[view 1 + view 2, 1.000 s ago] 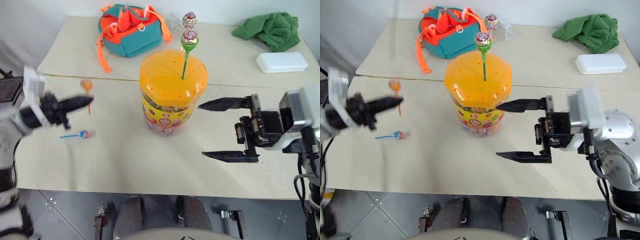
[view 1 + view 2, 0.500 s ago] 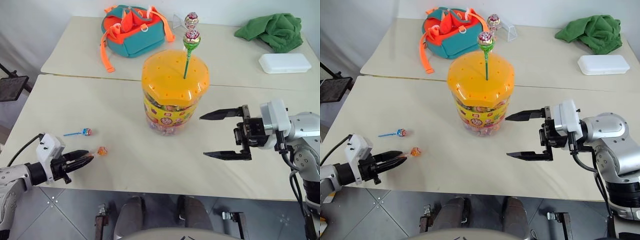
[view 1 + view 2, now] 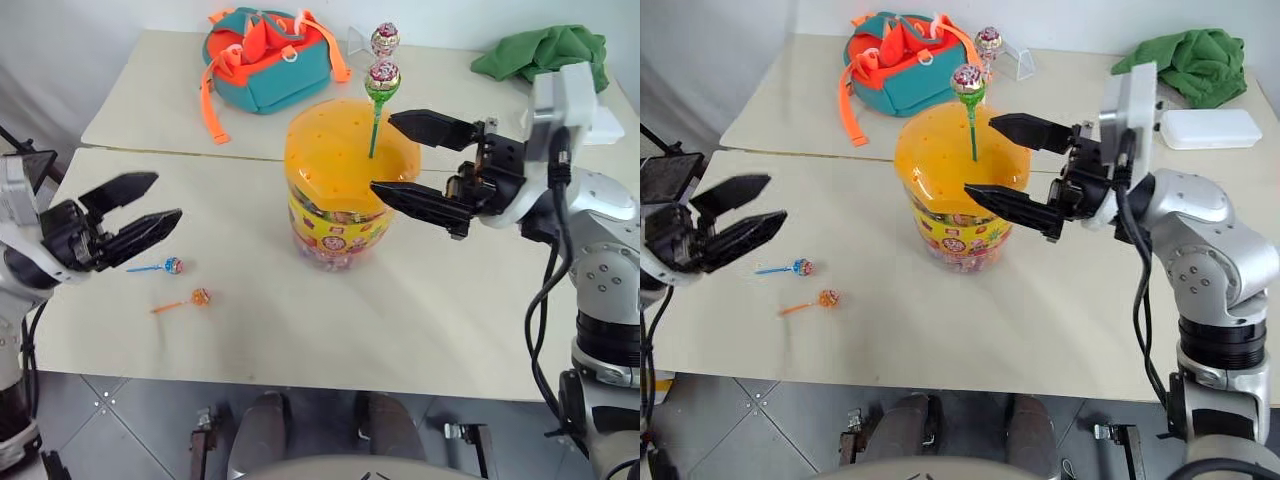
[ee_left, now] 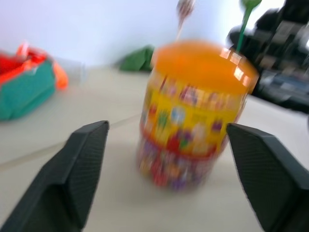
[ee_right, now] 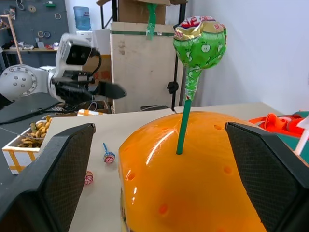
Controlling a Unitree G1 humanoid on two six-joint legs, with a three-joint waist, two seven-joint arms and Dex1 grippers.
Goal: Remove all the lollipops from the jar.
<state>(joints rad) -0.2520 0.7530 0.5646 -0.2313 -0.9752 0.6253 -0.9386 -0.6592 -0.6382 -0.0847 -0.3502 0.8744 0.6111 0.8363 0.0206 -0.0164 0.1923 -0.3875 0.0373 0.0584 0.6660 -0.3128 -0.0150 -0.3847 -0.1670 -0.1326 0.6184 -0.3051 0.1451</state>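
The wide clear plastic jar (image 3: 345, 190), with a domed orange lid dotted with holes and a yellow-red label, stands upright near the middle of the beige worktop (image 3: 420, 320). One lollipop in a shiny green wrapper (image 3: 381, 78) on a green stick rises from a hole in the lid. A second lollipop in a pale purple wrapper (image 3: 384, 39) shows just beyond it; where its stick ends cannot be told.

Two lollipops lie flat on the worktop toward its left edge, well apart from the jar: a small blue lollipop (image 3: 171, 265) on a blue stick, and close beside it, nearer the front edge, a small orange lollipop (image 3: 200, 297) on an orange stick.

The left gripper (image 3: 135, 207) hangs above the left edge of the worktop with its black fingers spread wide, holding nothing and pointing toward the jar. The right gripper (image 3: 398, 155) reaches in over the jar lid from the right, fingers parted wide, one on each side of the green stick and touching neither it nor the wrapper.

At the far edge sit a teal-and-orange fabric bag (image 3: 262, 60) toward the left, and a crumpled green cloth (image 3: 540, 50) toward the far right corner.
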